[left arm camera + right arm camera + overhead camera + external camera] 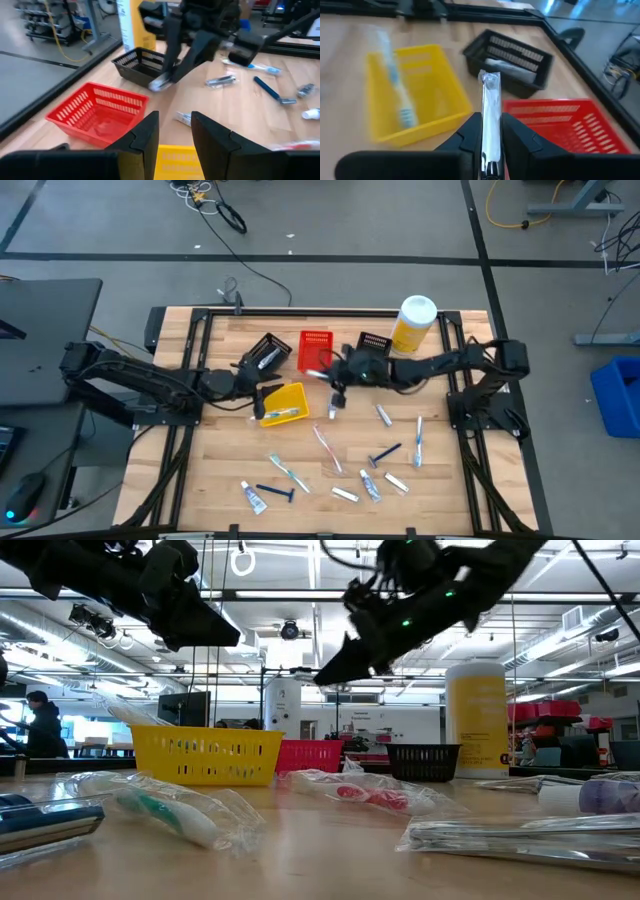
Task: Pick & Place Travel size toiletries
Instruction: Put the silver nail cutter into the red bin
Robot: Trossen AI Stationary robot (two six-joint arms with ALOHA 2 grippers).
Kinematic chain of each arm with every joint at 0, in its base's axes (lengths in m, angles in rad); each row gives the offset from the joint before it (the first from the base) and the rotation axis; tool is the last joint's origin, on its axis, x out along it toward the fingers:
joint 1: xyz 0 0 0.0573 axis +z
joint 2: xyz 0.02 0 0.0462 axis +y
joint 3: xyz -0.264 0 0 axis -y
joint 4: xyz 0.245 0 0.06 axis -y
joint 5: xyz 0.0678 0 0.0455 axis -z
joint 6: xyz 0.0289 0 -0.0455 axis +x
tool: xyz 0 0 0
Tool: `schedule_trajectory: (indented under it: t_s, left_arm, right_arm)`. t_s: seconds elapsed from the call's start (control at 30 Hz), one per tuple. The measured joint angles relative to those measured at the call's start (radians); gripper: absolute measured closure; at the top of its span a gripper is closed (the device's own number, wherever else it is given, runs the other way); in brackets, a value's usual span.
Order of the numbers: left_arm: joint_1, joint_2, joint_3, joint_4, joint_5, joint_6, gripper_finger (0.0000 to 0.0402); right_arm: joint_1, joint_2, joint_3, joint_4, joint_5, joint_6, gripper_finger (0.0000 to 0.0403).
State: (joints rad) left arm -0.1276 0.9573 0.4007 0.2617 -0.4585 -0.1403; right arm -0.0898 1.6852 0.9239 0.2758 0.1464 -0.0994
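Observation:
My right gripper (pixel 327 374) hovers near the red basket (pixel 315 350), shut on a thin white toiletry in a clear wrapper (pixel 489 102). My left gripper (pixel 175 132) is open and empty above the yellow basket (pixel 283 405), where a toothbrush (pixel 395 90) lies. A black basket (pixel 509 60) holds one wrapped item. Several toothbrushes, tubes and razors (pixel 385 453) lie flat on the near half of the table. My right gripper pinches the wrapped white toiletry between its two fingers, which lie along it. Its free end (pixel 489 79) sticks out past the fingertips. In the left wrist view the toiletry (pixel 160 83) points slanting down, lifted clear of the table.
A second black basket (pixel 374 342) and a big yellow bottle with a white cap (pixel 413 325) stand at the far right. Black frame rails (pixel 190 370) run along the table's sides. Bare wood shows between the baskets and the loose items.

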Motion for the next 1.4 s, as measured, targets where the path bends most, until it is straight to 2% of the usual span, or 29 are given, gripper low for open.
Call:
schedule_trajectory:
  t_s: [0.1, 0.2, 0.4, 0.7, 1.07, 1.4]
  left_arm:
    - [0.0, 0.0, 0.0, -0.001, -0.014, 0.003, 0.0278]
    - [0.0, 0.0, 0.0, -0.001, -0.02, 0.018, 0.0278]
    - [0.0, 0.0, 0.0, -0.001, -0.028, 0.017, 0.0278]
    - [0.0, 0.0, 0.0, -0.001, -0.028, 0.014, 0.0278]
    - [0.0, 0.0, 0.0, -0.001, -0.028, 0.014, 0.0278]
    - [0.0, 0.0, 0.0, -0.001, -0.028, 0.013, 0.0278]
  right_arm:
    - [-0.059, 0.035, 0.059, -0.044, 0.005, -0.014, 0.0338]
    - [-0.116, 0.074, 0.101, -0.046, -0.041, -0.014, 0.0338]
    - [-0.18, 0.161, 0.112, -0.048, -0.099, 0.006, 0.0338]
    - [-0.191, 0.259, 0.113, 0.012, -0.107, 0.005, 0.0338]
    - [-0.191, 0.263, 0.113, -0.048, -0.107, 0.001, 0.0335]
    - [-0.191, 0.262, 0.113, -0.054, -0.106, -0.006, 0.0264]
